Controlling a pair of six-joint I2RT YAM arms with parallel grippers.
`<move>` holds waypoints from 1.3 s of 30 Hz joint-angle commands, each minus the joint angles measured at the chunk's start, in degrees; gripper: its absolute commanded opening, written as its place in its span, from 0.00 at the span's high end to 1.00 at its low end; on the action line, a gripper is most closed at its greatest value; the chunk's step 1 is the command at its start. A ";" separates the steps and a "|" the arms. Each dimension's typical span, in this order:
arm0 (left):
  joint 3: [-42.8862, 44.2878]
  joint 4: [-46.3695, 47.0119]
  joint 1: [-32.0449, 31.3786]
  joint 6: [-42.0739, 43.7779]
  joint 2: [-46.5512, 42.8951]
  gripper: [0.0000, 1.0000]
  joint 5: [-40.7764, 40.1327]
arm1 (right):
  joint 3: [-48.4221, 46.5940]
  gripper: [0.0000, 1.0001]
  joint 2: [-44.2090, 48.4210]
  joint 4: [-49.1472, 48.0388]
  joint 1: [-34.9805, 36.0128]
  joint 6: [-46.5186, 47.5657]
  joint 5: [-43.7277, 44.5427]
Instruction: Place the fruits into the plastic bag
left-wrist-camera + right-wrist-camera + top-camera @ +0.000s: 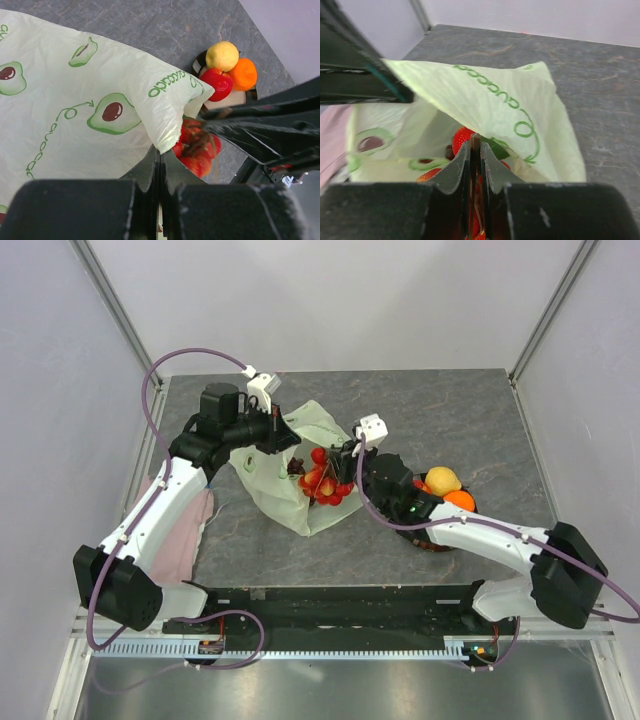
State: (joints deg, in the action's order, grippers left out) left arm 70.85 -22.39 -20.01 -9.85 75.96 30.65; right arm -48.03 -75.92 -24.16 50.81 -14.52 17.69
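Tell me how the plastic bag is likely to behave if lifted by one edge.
Likely floppy: the plastic bag drapes and creases where the left gripper pinches it. Probably light, as thin film. Its mouth may sag over the red fruits there.

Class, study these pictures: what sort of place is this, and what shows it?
Probably a robot lab test cell: a left arm and right arm bolted to a grey table, enclosed by plain white panels on metal posts.
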 commanded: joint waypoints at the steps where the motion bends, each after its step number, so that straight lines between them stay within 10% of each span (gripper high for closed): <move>1: 0.34 2.62 -0.12 -1.75 -1.35 0.98 3.09 | -2.24 1.00 -3.08 -11.51 0.26 2.30 10.94; 25: 0.25 2.88 -0.12 -2.11 -0.55 0.98 4.33 | -9.45 1.00 -28.93 -41.56 6.41 -6.30 18.77; 32: 0.08 2.88 -0.12 -2.02 -0.90 0.98 3.45 | -12.43 0.99 -33.50 -36.93 6.32 -5.43 20.01; 39: 0.25 1.92 -0.12 -1.05 -1.52 0.98 -0.59 | -10.51 0.49 -28.59 -31.65 6.32 -5.43 15.80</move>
State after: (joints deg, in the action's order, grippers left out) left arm 70.85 -22.17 -20.01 -10.50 75.96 32.53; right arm -57.84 -109.19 -57.34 57.23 -19.64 35.86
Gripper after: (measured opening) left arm 0.022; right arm 0.409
